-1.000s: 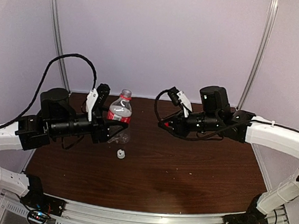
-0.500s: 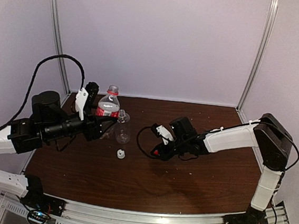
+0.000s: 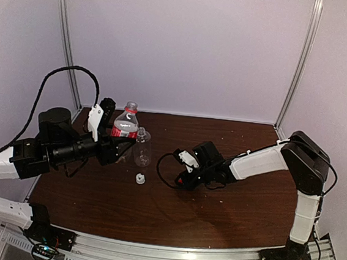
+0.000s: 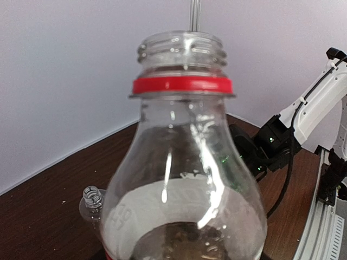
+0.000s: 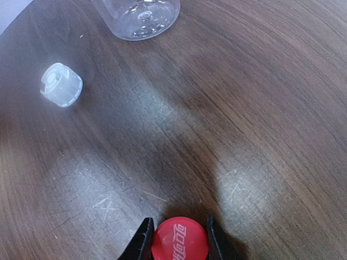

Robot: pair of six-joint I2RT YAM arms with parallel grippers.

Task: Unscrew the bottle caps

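Observation:
My left gripper (image 3: 118,144) is shut on the red-label bottle (image 3: 125,124), held upright at the back left. Its fingers are hidden below the left wrist view, where the bottle (image 4: 184,179) fills the picture with an open threaded mouth and a red ring on the neck. The plain bottle (image 3: 141,148) stands beside it, also uncapped (image 4: 92,196). The white cap (image 3: 139,177) lies on the table (image 3: 232,222) in front of it. My right gripper (image 5: 179,239) is shut on the red cap (image 5: 179,241), low over the wood (image 3: 183,180). The white cap (image 5: 61,84) lies apart, to the far left.
The plain bottle's base (image 5: 138,16) sits at the top of the right wrist view. Light walls with metal posts (image 3: 68,46) enclose the dark wooden table. The right arm (image 4: 303,116) reaches in from the right.
My right arm swung down from mid-air to just above the table, still holding the red cap. My left arm shifted the labelled bottle a little left.

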